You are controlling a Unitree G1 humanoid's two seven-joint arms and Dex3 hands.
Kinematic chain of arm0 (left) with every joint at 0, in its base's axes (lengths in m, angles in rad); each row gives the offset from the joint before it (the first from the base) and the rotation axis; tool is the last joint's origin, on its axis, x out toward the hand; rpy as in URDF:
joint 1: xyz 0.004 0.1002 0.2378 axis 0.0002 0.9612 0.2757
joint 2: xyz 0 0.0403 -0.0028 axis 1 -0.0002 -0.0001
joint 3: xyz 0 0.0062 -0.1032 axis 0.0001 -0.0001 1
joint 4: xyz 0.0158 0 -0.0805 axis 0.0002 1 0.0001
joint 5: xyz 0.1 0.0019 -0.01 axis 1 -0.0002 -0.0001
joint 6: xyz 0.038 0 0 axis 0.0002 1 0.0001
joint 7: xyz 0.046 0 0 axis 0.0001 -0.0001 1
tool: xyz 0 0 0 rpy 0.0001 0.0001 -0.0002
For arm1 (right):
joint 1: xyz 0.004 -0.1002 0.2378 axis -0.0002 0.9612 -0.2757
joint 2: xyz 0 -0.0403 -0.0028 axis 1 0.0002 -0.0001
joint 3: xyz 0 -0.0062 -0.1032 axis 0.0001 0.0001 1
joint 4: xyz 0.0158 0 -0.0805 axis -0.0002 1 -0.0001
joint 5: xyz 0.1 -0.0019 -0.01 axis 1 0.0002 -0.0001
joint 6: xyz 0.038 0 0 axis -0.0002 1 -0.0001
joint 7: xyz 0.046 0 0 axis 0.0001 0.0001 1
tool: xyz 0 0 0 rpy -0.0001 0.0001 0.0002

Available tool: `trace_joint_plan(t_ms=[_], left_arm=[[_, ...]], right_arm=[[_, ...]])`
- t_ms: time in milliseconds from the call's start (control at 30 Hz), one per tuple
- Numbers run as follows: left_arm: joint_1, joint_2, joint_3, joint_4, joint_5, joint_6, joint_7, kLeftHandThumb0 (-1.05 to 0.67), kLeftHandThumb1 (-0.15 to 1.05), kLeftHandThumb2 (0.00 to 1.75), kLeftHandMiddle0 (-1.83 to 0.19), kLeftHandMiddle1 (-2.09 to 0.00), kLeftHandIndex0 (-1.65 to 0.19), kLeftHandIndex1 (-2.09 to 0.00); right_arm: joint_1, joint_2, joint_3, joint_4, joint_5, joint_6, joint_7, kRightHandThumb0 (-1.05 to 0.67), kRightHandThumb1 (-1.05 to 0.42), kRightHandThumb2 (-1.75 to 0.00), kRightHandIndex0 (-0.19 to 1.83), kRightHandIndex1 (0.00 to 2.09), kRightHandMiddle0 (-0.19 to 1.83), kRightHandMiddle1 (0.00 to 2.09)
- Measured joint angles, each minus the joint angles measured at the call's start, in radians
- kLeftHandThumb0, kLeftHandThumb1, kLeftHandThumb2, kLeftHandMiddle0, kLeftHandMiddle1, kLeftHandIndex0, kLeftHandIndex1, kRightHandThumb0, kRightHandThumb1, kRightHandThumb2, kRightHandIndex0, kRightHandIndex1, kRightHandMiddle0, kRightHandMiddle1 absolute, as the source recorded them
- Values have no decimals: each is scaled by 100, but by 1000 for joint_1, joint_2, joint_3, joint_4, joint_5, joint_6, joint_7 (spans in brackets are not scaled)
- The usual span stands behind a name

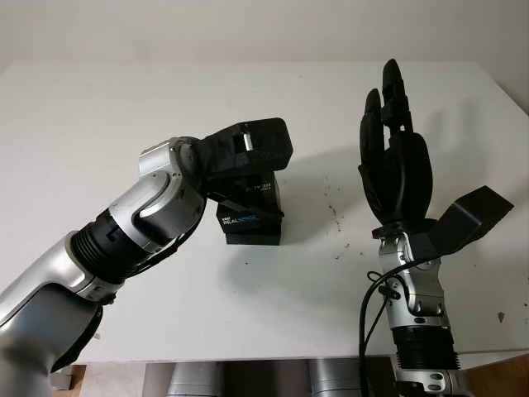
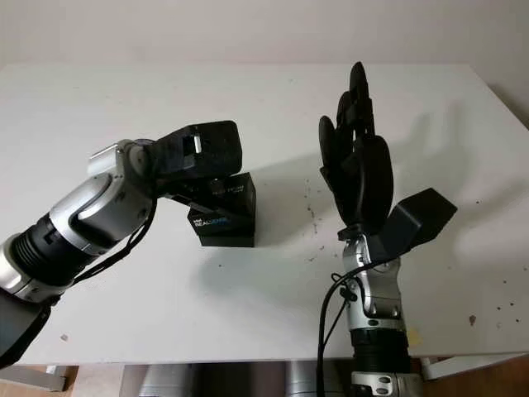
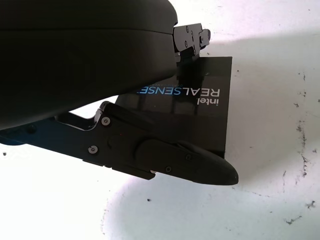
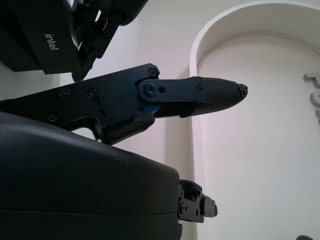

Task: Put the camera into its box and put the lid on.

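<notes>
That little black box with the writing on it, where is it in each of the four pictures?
Left eye view: black box, centre, under the left hand.
Right eye view: left of centre, under that hand.
Left wrist view: lid facing the camera, behind a finger.
Right wrist view: a corner.
Shared landmark: its Intel lettering.

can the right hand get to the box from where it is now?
Probably yes, from its right side only. The right hand is raised and open, with bare table between it and the box. The left hand is on the box's top and left side, so those are blocked.
</notes>
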Motion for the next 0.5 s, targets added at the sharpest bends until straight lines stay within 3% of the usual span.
trace_joint_plan(t_ms=[167,300,500], left_arm=[[-13,37,-31,-13,-1,-43,-45,-86,105,23,18,-4,19,0],[-22,75,-42,-79,-4,-65,-94,-86,105,52,19,0,19,0],[37,117,33,-168,19,-279,-19,-86,105,63,19,0,19,0]], right_arm=[[0,0,-1,5,0,-1,1,-79,-105,-34,-16,5,-9,6],[-1,0,-2,10,0,-2,3,-79,-105,-33,-16,6,-8,6],[-5,-1,-7,14,3,-4,11,-78,-105,-33,-16,5,-9,6]])
